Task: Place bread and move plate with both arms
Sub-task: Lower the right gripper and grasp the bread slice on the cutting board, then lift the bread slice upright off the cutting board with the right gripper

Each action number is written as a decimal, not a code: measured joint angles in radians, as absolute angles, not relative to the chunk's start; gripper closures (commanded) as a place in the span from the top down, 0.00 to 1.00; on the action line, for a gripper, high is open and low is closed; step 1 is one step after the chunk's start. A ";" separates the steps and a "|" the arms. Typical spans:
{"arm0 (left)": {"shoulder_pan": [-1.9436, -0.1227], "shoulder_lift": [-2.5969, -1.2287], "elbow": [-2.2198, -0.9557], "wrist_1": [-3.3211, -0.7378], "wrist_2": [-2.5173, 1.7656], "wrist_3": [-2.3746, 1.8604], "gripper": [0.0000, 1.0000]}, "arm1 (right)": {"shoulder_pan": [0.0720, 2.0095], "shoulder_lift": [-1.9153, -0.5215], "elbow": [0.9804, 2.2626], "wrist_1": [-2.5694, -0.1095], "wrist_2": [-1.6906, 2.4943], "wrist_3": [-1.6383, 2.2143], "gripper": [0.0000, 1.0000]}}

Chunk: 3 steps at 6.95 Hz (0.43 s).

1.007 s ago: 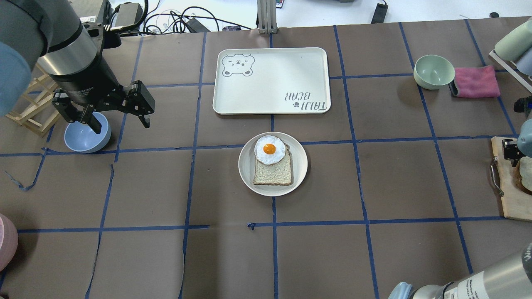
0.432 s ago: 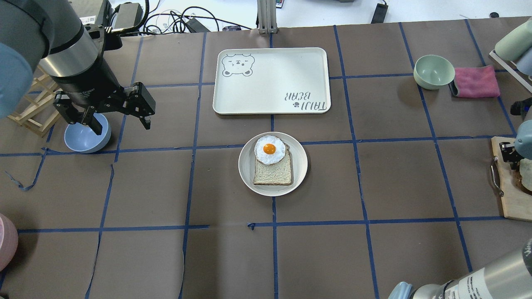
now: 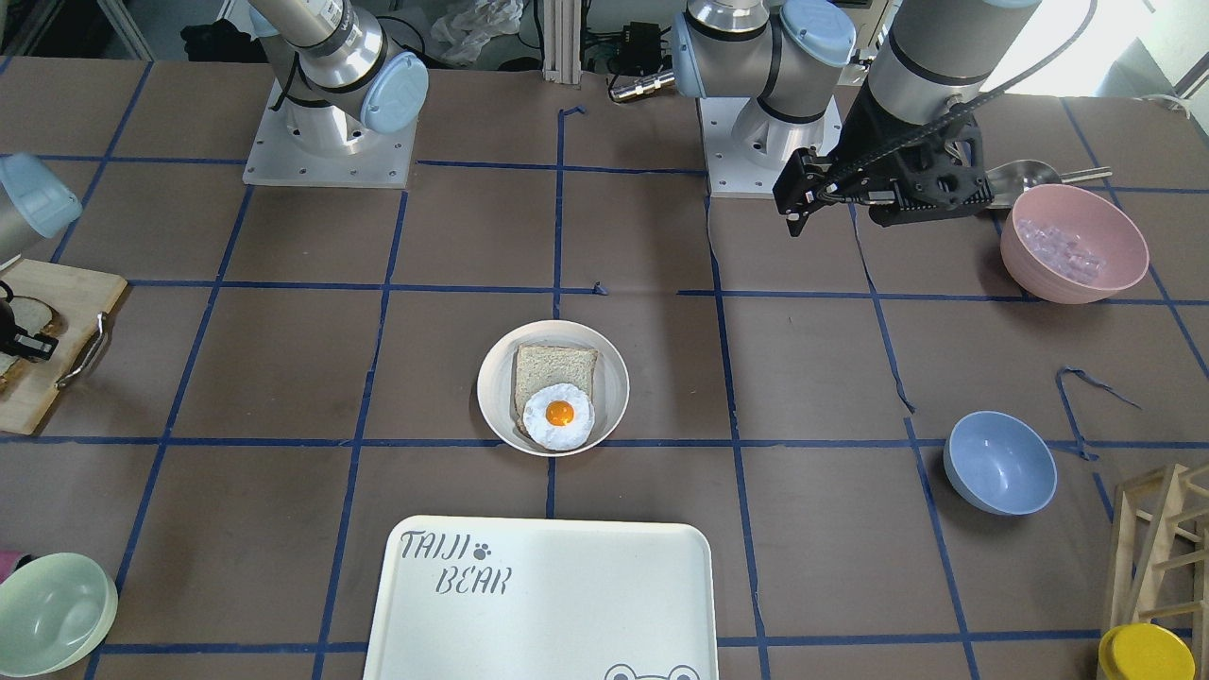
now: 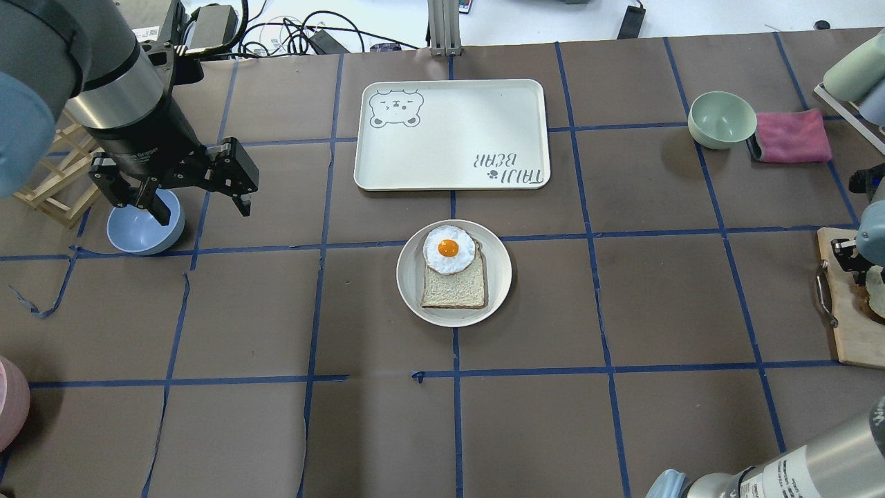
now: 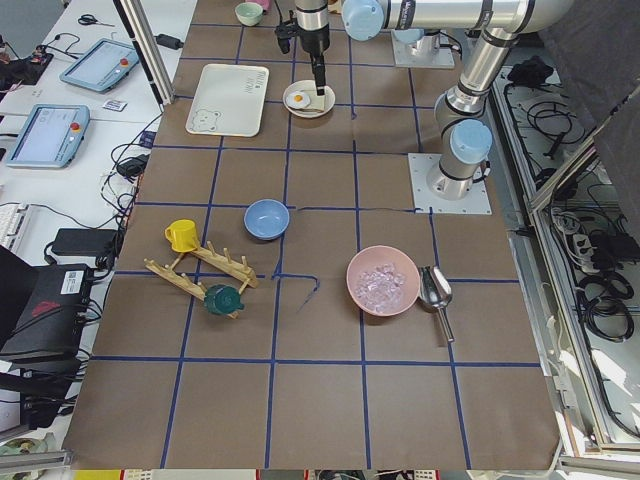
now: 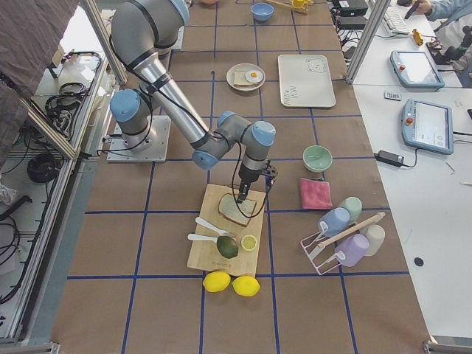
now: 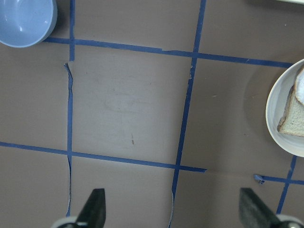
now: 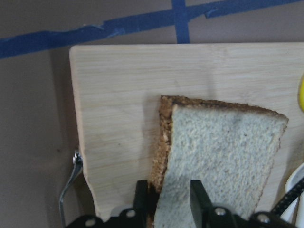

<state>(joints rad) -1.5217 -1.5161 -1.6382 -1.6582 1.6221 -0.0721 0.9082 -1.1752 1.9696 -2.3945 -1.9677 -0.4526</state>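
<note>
Black left fingers (image 7: 94,210) are spread wide and empty. They hover over bare counter (image 4: 263,311) well apart from the blue bowl and the plate (image 4: 499,277). The plate sits mid-counter on the near side of the tray (image 4: 449,138) and already carries the egg slice (image 4: 453,289).

Far right, the right fingers (image 8: 198,197) are narrow and still closing on one edge of the bread (image 8: 223,152), crust at one finger, crumb face at the other. The bread is still on the wooden board (image 8: 114,104). It is not on the plate yet.

Risks:
- The grip will be on the edge only and the slice is soft, so it may droop, tear or slip on the long carry to the plate.
- The egg is domed and sits off-centre, so bread dropped on it could rock, slide or overhang the rim.
- If the two arms lift unevenly, the shallow plate tilts and the stack slides off.
- If the left fingers descend where they are, they would meet bare counter, not the plate.
</note>
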 measured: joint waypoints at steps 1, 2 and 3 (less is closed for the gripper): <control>-1.522 -1.516 -1.638 -1.658 1.623 -0.072 1.00 | 0.908 -1.170 1.970 -2.395 -1.968 -0.452 0.42; -1.522 -1.516 -1.638 -1.658 1.623 -0.072 1.00 | 0.908 -1.166 1.969 -2.395 -1.968 -0.452 0.19; -1.522 -1.516 -1.638 -1.658 1.623 -0.072 1.00 | 0.908 -1.165 1.969 -2.395 -1.968 -0.451 0.00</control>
